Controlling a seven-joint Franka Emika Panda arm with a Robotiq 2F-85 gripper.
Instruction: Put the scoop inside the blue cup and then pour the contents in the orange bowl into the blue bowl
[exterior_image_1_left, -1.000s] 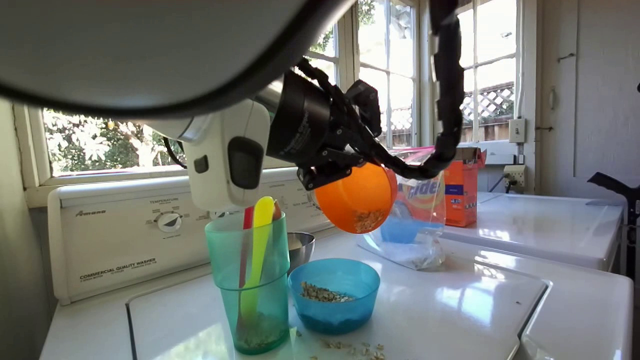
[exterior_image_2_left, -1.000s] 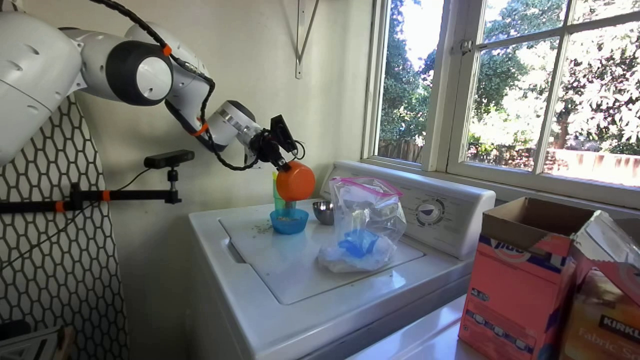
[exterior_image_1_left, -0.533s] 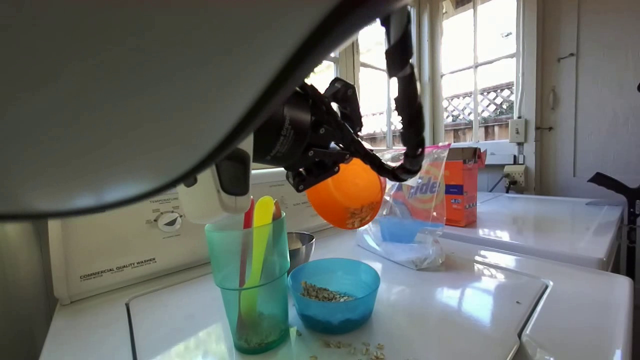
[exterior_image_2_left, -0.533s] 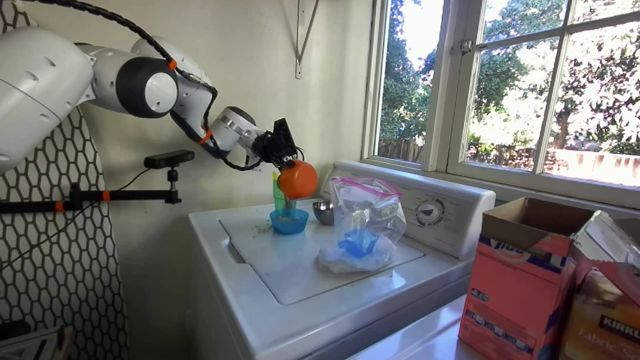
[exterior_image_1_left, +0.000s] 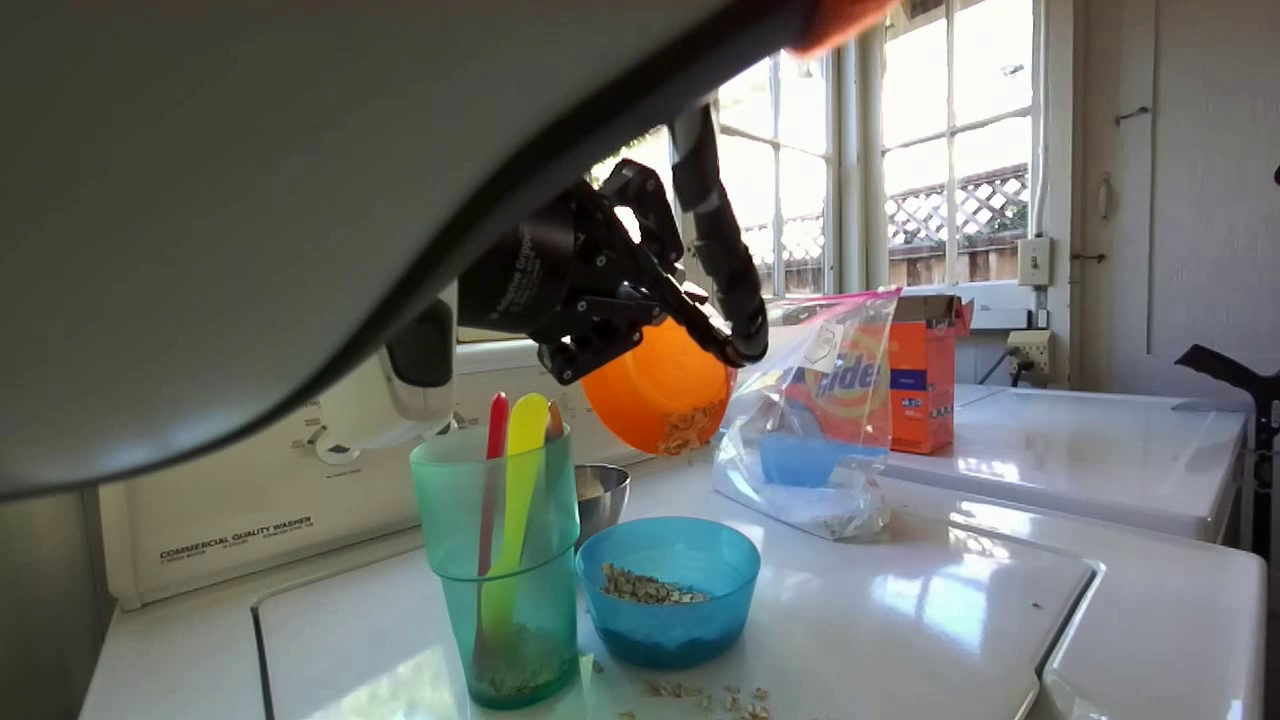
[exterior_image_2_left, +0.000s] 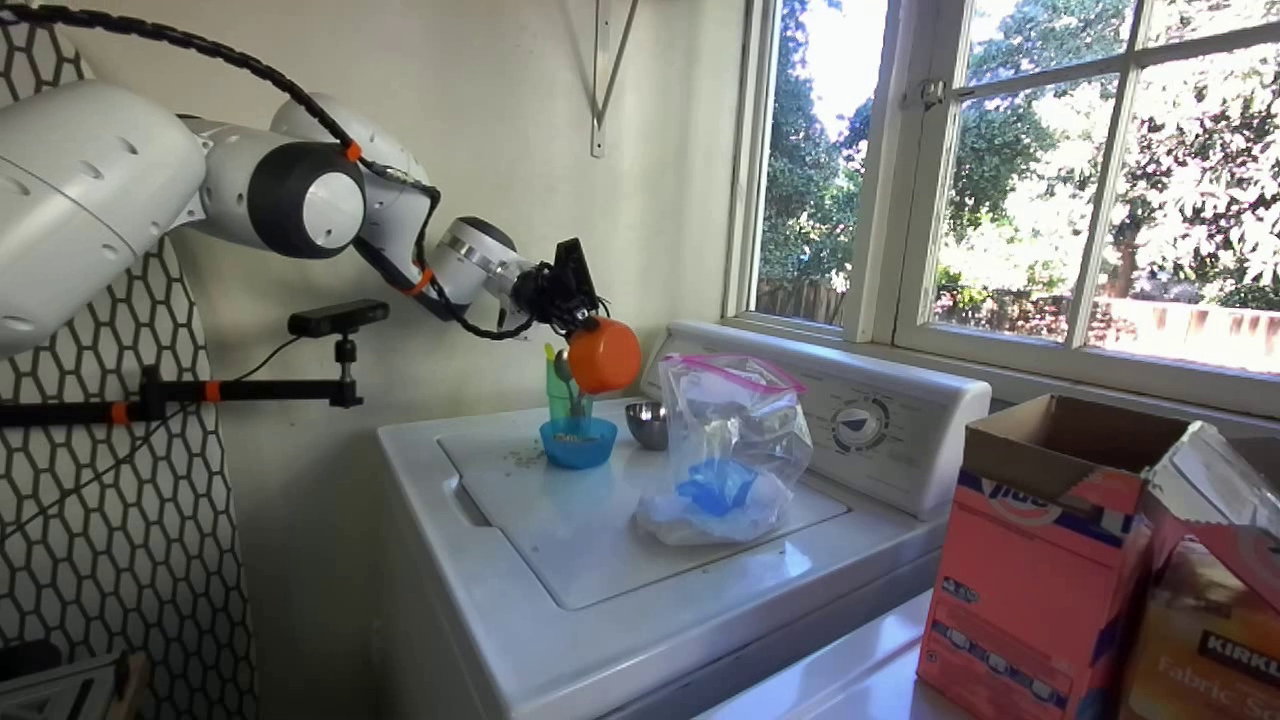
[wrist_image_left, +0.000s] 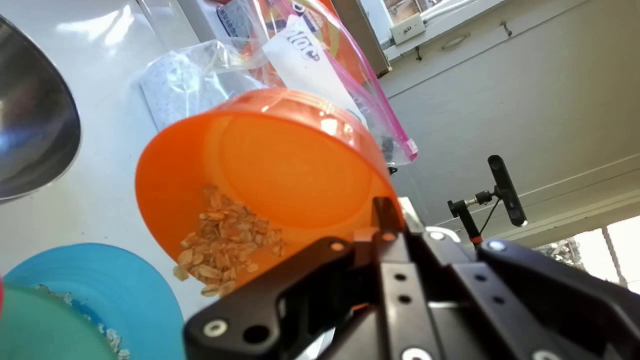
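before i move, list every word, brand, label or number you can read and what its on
"COMMERCIAL QUALITY WASHER": washer panel
"Adaptive Gripper": gripper
"ide", first letter unclear: orange box
"ploc", start unreadable: clear bag
"KIRKL" and "Fabric S", cut off: golden-brown box
Too small or blurred: other print on panel, dial and boxes.

This is a laundry room. A white washer shows it. At eight o'clock in an exterior view, its back panel says "Commercial Quality Washer". The panel has a round knob, and the washer's flat top is the surface that things stand on. At three o'clock in an exterior view there is an orange Tide box. At four o'clock in an exterior view is a brownish box that says "Fabric". A window is there at two o'clock, with trees outside. I cannot tell if this is somebody's home.
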